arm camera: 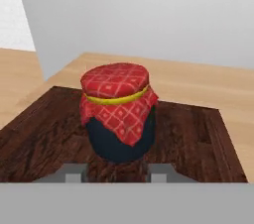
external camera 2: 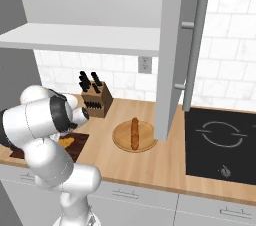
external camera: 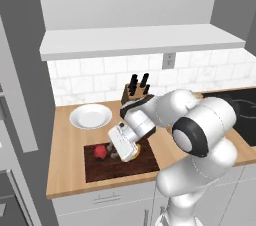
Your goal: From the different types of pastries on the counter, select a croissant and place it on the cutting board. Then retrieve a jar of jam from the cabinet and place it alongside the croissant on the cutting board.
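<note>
The jar of jam (arm camera: 119, 114), dark with a red checked cloth lid, stands upright on the dark cutting board (arm camera: 44, 134). My gripper (arm camera: 118, 172) is low over the board, its two fingertips (arm camera: 74, 171) open and just short of the jar, not touching it. From the left base view the jar (external camera: 100, 152) sits on the left part of the board (external camera: 120, 169), with the gripper (external camera: 111, 154) reaching in from the right. The golden croissant (external camera: 137, 151) lies on the board just behind the hand, and its tip pokes out past my arm (external camera 2: 66, 141).
A long brown baguette (external camera 2: 134, 133) lies on a round light board (external camera 2: 120, 142). A knife block (external camera: 136, 92) and a white plate (external camera: 90, 116) stand behind the cutting board. The open cabinet door (external camera 2: 172, 45) hangs over the counter; a black cooktop (external camera 2: 220, 140) is to the right.
</note>
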